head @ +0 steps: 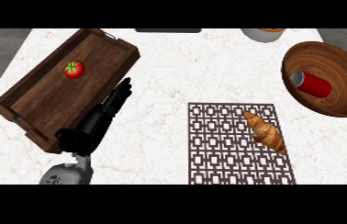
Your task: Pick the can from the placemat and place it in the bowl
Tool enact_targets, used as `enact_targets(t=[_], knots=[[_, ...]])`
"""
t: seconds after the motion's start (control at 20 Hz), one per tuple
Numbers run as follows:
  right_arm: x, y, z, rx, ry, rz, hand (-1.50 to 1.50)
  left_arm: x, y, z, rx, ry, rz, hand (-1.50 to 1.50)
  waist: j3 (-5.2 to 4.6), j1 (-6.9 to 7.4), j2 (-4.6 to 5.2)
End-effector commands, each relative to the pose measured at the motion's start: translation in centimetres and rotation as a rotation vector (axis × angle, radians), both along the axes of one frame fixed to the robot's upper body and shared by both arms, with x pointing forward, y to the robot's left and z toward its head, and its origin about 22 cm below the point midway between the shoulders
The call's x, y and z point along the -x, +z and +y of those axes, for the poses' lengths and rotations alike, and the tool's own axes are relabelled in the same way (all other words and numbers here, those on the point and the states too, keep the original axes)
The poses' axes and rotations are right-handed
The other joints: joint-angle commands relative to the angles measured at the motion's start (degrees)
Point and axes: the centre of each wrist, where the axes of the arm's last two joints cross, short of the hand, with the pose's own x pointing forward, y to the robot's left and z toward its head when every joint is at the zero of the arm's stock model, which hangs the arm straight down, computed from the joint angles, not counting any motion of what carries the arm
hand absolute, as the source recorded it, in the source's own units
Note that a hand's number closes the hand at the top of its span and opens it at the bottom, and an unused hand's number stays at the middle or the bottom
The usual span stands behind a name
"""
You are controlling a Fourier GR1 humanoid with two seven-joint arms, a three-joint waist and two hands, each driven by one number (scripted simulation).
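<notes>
A red can (312, 83) lies on its side inside the wooden bowl (306, 53) at the right edge of the counter. The brown lattice placemat (224, 145) lies at the front centre, with only a croissant (265, 131) on its right half. My left hand (102, 117) rests open on the counter at the left, fingers straight and pointing away, just beside the wooden tray. No hand is near the can or the bowl. My right hand does not show.
A dark wooden tray (47, 103) sits at the left with a tomato (75, 69) in it. A grey container (264, 34) stands at the back right edge. A dark object (168, 30) lies at the back centre.
</notes>
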Motion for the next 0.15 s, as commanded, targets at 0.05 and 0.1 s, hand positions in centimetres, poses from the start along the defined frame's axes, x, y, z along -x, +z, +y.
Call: enact_targets(t=[0.05, 0.1], knots=[[3.9, 0.0, -2.0, -0.037, 0.046, -0.004, -1.50, -0.2, 0.0, -0.3, -0.001, 0.010, -0.017, 0.00, 0.10, 0.20, 0.07], [4.2, 0.5, -2.3, -0.024, 0.049, -0.010, -1.50, 0.1, -0.4, -1.1, 0.002, -0.020, 0.000, 0.00, 0.17, 0.30, 0.18]])
